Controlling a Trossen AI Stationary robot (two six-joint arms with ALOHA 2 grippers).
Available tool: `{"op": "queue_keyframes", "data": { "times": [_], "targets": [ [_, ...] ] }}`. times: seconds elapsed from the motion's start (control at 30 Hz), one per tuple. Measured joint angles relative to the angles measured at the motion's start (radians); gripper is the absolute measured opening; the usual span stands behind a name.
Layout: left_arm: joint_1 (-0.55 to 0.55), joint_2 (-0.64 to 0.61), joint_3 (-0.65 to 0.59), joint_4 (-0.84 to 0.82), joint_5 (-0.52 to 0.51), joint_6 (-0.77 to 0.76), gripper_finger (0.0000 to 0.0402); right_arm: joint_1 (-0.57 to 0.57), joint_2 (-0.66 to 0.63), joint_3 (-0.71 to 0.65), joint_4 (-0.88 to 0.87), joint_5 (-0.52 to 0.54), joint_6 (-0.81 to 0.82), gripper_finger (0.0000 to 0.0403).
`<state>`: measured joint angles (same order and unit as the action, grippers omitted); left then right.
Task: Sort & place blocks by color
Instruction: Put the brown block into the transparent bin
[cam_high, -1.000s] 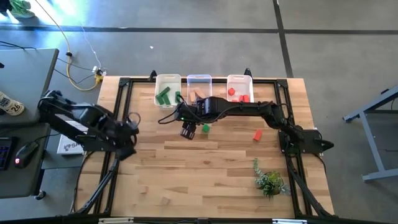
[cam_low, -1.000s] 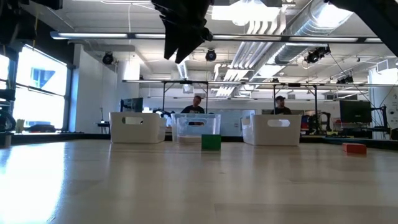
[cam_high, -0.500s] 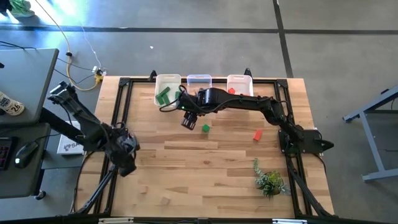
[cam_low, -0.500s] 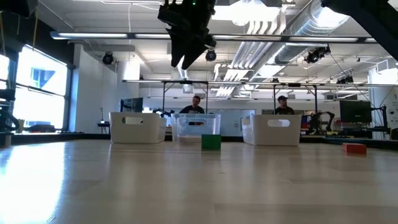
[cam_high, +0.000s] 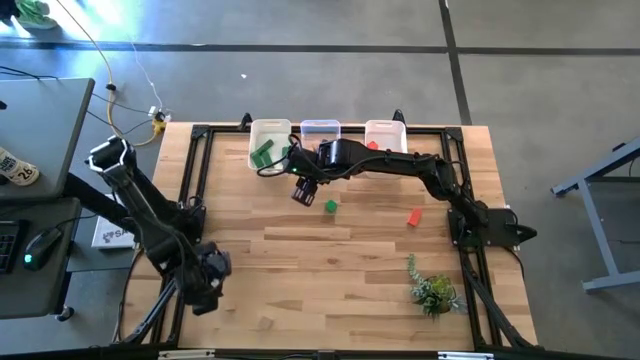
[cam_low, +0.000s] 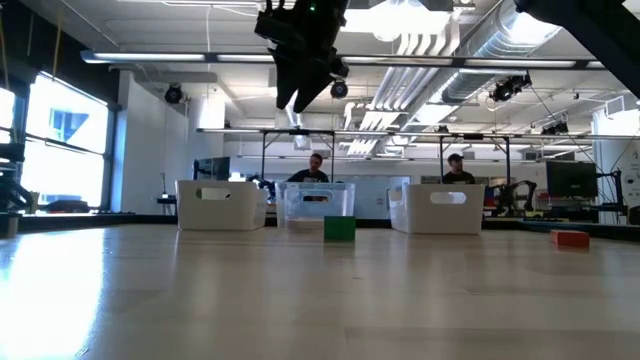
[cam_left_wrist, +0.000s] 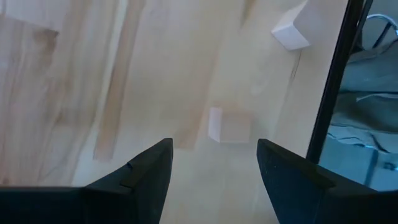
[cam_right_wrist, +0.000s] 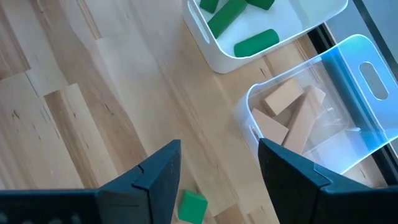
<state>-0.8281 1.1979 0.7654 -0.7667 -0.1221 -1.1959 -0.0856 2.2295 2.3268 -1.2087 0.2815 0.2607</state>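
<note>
High view, near edge: left gripper wide, empty, low over tan blocks to collect.
Middle: green block, red block unsorted on tabletop.
Far: right gripper wide, empty, by bins holding sorted blocks.

2 dark arms, black jointed links w/ rounded housings. Left arm has a pale grey-white cap at 1 joint. Right arm carries a loose black cable near its wrist. Wrist views: each gripper has 2 matte black, wedge-shaped fingers, flat faces.
</note>
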Motion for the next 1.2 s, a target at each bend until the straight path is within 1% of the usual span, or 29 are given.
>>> {"op": "queue_keyframes", "data": {
  "times": [0.3,0.47,0.73,0.83,1.03,1.2],
  "targets": [
    [-0.013,0.114,0.000,0.106,-0.013,-0.004,0.0223,0.001,0.000,0.000,0.000,0.000,0.000,0.0201],
    [-0.013,0.179,0.004,0.167,0.006,-0.005,0.0223,0.001,0.000,0.000,0.000,0.000,0.000,0.0201],
    [-0.013,0.273,0.045,0.168,0.011,-0.005,0.0223,0.001,0.000,-0.001,0.000,0.000,0.025,0.0201],
    [-0.015,0.302,0.056,0.169,0.030,-0.005,0.0223,0.001,0.000,-0.001,0.000,0.000,0.027,0.0201],
    [-0.060,0.342,0.057,0.170,0.043,-0.032,0.0223,0.001,0.001,-0.001,0.000,0.000,0.027,0.0201],
    [-0.085,0.375,0.058,0.173,0.032,-0.055,0.0223,0.001,0.001,-0.001,0.000,0.000,0.027,0.0201]
  ]
}}
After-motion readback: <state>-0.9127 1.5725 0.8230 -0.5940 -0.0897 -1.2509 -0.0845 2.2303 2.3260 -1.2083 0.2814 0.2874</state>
